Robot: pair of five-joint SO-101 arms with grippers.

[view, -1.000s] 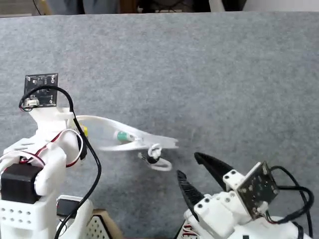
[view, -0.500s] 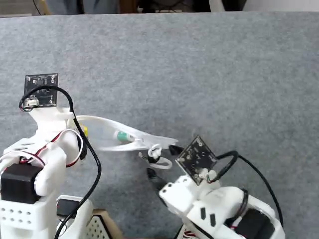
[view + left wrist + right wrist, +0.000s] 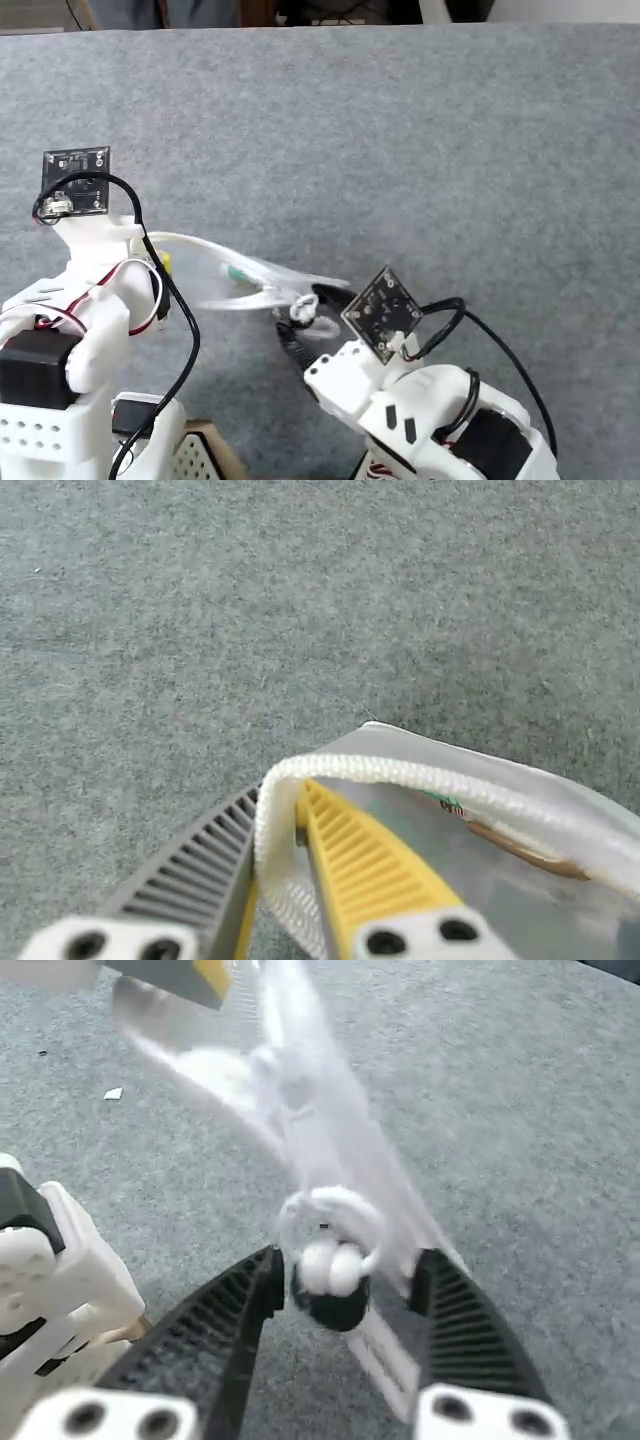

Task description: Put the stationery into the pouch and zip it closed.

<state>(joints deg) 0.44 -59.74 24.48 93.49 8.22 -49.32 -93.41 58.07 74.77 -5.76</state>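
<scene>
Pinching the clear pouch [image 3: 215, 270] at one end on the grey desk [image 3: 400, 150].
Left jaws grip its white zip edge; right jaws stand open on either side of the zip pull [image 3: 330, 1270].

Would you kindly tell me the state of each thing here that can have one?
pouch, zip state unclear.
stationery, inside the pouch.
zipper pull, not gripped.
left gripper, shut on the pouch's edge.
right gripper, jaws open around the zipper pull.
</scene>
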